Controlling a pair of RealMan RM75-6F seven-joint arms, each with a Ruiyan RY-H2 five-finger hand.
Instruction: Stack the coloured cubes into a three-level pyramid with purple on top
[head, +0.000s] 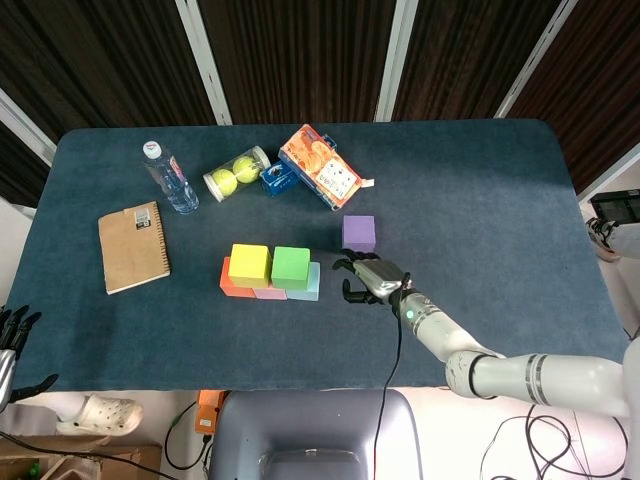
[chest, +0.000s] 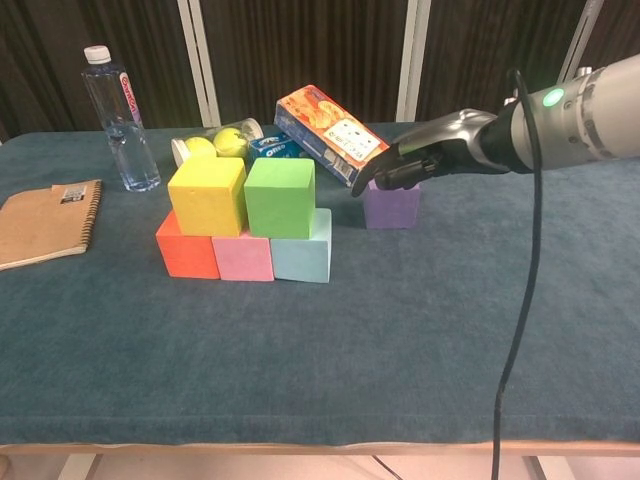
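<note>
Two tiers stacked (chest: 246, 228), purple cube (head: 359, 233) loose at its 2 o'clock; right hand (head: 371, 281) empty, fingers half curled, at cube's 6 o'clock; left hand (head: 10, 336) unclear

Open cloth across the right half and the bottom of the frame, snack box (head: 319, 179) close behind purple cube (head: 359, 233), cube stack (head: 271, 272) blocking centre-left.

A water bottle (head: 170, 178) stands upright near the back left of the desk (head: 480, 180). Beside it lies a tube of tennis balls (head: 236, 174), then a blue packet (head: 277, 178) and an orange box (head: 320, 167). A notebook (head: 133, 246) lies flat at left.
</note>
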